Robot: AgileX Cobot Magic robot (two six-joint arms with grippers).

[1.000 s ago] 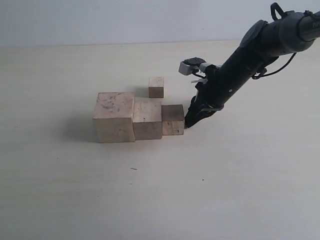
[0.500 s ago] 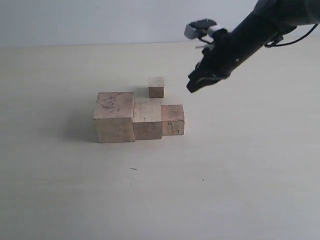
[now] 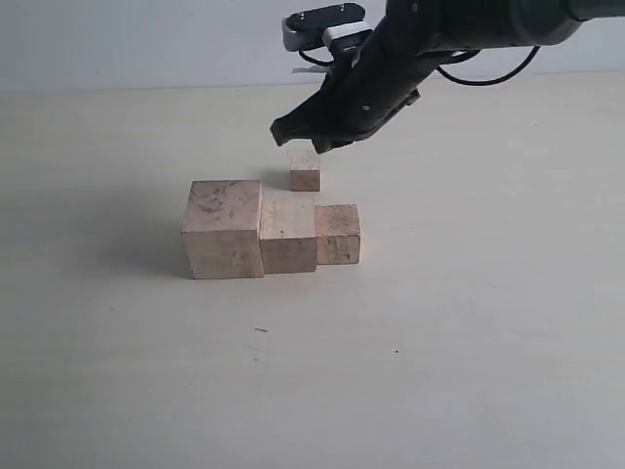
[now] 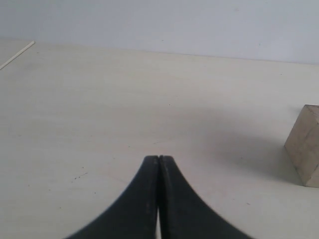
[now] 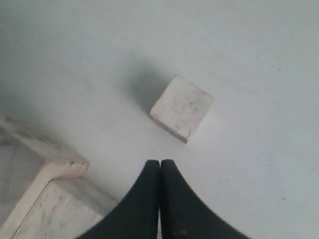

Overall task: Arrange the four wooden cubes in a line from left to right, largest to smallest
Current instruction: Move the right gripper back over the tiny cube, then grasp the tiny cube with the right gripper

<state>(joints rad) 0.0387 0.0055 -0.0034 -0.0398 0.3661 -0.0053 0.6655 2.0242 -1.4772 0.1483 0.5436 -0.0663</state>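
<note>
Exterior view: smallest cube (image 3: 305, 172) loose on the bench (image 3: 469, 342), at 12 o'clock of the three-cube row (image 3: 288, 234), apart from it. Right pincer (image 3: 293, 137) pressed together, empty, close above. Probably light, rigid, smooth: best spread wide, then pinched across opposite flat faces.

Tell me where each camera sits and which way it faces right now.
Exterior: off the arms, looking down across the table at three wooden cubes in a row and the smallest cube behind them; the right arm and right gripper are over it.
Left wrist: low over the table, facing the wall; shut left gripper, one wooden cube at the frame's edge.
Right wrist: looks down on the smallest cube past the shut right gripper.
Shared: exterior and right wrist both show the smallest cube.
</note>
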